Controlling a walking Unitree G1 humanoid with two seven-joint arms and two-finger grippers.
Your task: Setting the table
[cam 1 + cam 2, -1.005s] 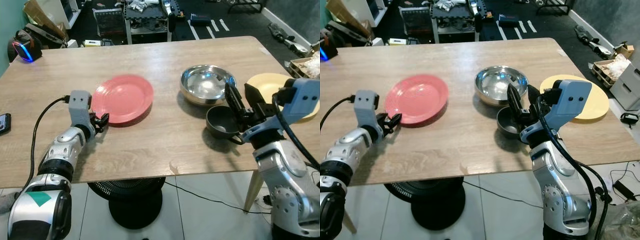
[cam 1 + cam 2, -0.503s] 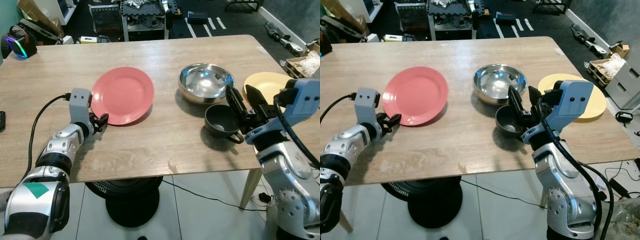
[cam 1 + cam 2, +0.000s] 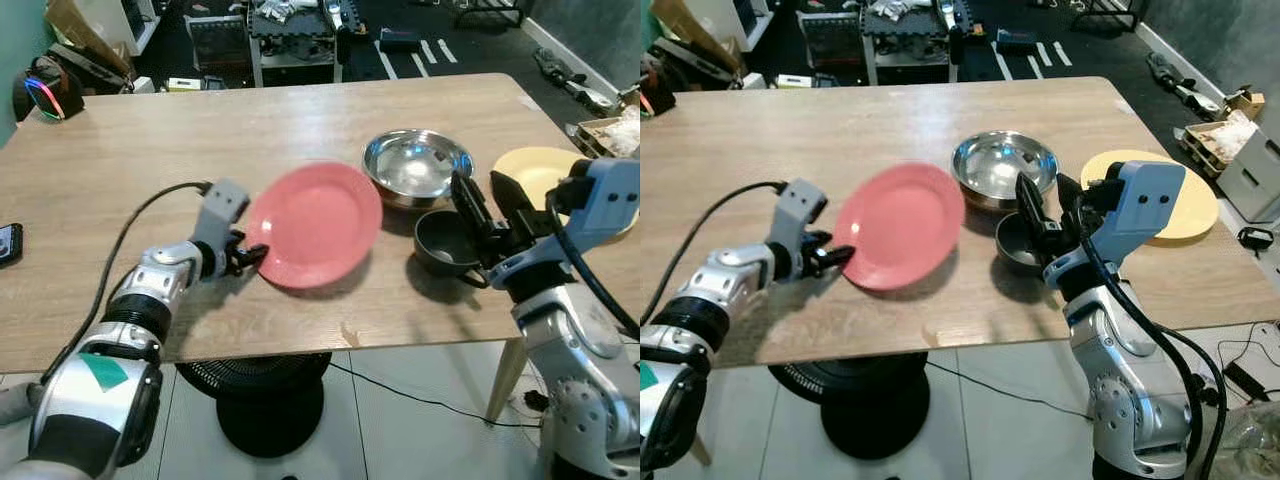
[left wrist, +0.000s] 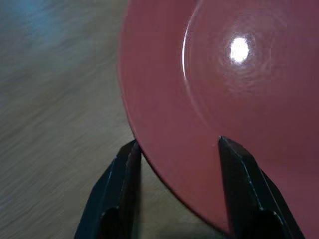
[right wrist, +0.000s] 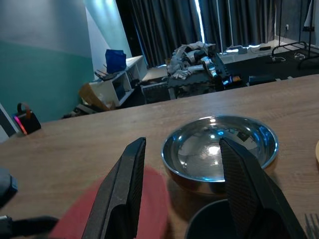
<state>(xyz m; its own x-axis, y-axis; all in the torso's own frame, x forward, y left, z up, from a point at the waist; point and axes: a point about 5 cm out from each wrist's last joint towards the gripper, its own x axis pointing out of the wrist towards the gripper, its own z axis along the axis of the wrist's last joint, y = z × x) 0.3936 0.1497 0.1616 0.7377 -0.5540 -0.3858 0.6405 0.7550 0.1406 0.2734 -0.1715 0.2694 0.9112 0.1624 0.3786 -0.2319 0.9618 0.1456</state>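
Observation:
My left gripper [image 3: 248, 258] is shut on the near-left rim of the red plate [image 3: 318, 222]. In the left wrist view one finger sits on each side of that rim [image 4: 149, 164]. The plate seems held slightly above the wooden table [image 3: 150, 140], with a shadow under it, and its right edge reaches the steel bowl [image 3: 417, 165]. My right gripper [image 3: 488, 205] is open just above a dark cup [image 3: 445, 243], which stands in front of the steel bowl [image 5: 219, 144]. A yellow plate [image 3: 535, 168] lies at the table's right edge.
A phone [image 3: 8, 243] lies at the table's left edge. A speaker with a glowing ring [image 3: 45, 95] stands on the table's far left corner, and clutter covers the floor behind the table. A fan base [image 3: 270, 405] sits under the table.
My left gripper has carried the red plate to the right, from the table's left part to beside the steel bowl. The right arm has stayed over the dark cup.

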